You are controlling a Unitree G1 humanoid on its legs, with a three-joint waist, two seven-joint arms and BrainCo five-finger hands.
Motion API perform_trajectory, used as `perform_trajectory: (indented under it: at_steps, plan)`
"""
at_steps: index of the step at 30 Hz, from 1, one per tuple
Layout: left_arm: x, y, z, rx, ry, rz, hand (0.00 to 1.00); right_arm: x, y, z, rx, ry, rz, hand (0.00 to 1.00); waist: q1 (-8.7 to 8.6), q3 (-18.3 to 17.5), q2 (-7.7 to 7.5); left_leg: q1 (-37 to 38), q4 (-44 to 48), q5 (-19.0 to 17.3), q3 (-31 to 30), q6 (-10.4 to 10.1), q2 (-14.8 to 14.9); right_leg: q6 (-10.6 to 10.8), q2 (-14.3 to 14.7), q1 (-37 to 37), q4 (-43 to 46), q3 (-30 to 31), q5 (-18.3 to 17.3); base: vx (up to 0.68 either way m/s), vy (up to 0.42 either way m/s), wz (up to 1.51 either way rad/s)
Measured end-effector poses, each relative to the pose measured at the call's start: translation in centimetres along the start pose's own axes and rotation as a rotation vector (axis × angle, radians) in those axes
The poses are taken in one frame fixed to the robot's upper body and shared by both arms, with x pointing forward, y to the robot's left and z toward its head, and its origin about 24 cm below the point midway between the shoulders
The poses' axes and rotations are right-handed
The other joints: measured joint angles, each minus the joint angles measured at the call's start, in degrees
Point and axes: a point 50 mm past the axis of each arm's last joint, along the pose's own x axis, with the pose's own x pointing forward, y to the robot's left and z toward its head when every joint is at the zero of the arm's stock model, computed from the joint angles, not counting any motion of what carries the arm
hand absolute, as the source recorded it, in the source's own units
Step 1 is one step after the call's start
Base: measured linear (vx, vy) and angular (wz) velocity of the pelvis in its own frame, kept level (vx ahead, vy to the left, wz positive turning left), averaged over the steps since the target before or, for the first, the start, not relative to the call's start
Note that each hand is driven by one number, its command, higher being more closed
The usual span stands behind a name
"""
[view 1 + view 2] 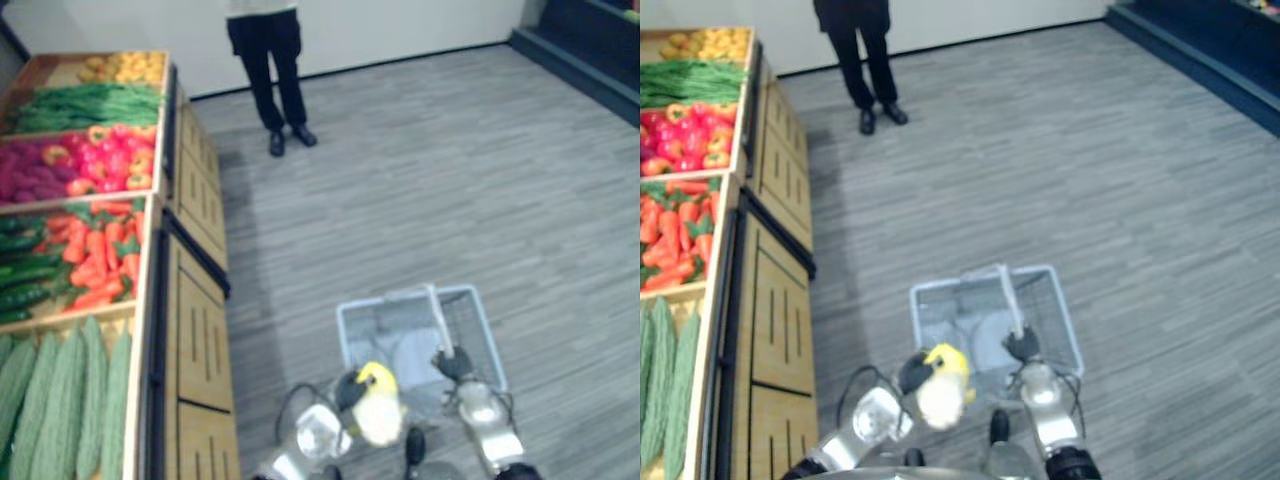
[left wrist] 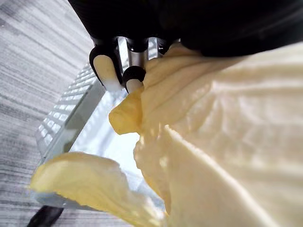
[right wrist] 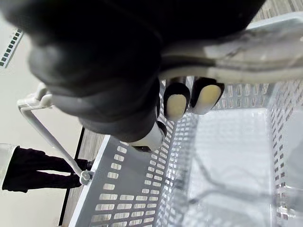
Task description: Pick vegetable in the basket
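Clutching yellow-leaved cabbage (image 2: pixel 227 142) by basket (image 1: pixel 347 322): left hand (image 1: pixel 349 389); right hand (image 1: pixel 452 363) round handle (image 1: pixel 437 310).

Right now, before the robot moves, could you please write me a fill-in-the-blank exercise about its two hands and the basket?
1. The left hand is curled round a leafy vegetable of pale ___ colour.
2. The right hand carries the basket by its ___.
3. Nothing lies in the basket, so it is ___.
Missing words: yellow; handle; empty.
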Motion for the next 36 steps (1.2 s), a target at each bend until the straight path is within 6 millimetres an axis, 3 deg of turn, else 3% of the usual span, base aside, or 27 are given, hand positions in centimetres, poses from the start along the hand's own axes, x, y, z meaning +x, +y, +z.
perform_trajectory:
  at_steps: [8,9,22,36]
  plan:
    - [1.2,0.1,0.6,0.111,-0.019,-0.039,1.00,-0.3,2.1,0.4,-0.013,-0.020,0.114,1.00,-0.12,0.16,-0.96,0.08,-1.02,0.81,-0.21,0.35,-0.42,0.21,-0.36,-0.19,-0.37,-0.24,0.14,-0.01,0.005,0.02]
    - [1.3,0.3,0.6,0.120,-0.019,-0.034,0.00,-0.4,2.3,0.4,-0.015,-0.021,0.127,1.00,-0.17,0.28,-1.17,0.10,-1.02,0.81,-0.18,0.36,-0.42,0.21,-0.35,-0.20,-0.37,-0.21,0.14,0.00,0.000,0.00]
    - [1.9,1.8,0.4,0.194,0.005,0.049,0.00,-1.4,3.0,-0.2,-0.013,-0.015,0.184,1.00,-0.32,1.40,-3.10,1.31,-2.74,0.93,1.27,0.44,-0.88,0.28,-0.43,-0.54,-0.41,1.04,0.18,0.01,0.009,-0.05]
    - [1.3,4.5,-0.6,0.112,0.061,0.228,0.00,-2.2,0.1,-2.9,0.052,0.079,0.049,1.00,-1.24,1.62,-3.43,1.87,-2.71,0.76,1.61,0.18,-0.83,0.33,-0.39,-0.17,-0.41,1.43,0.18,0.00,-0.001,0.00]
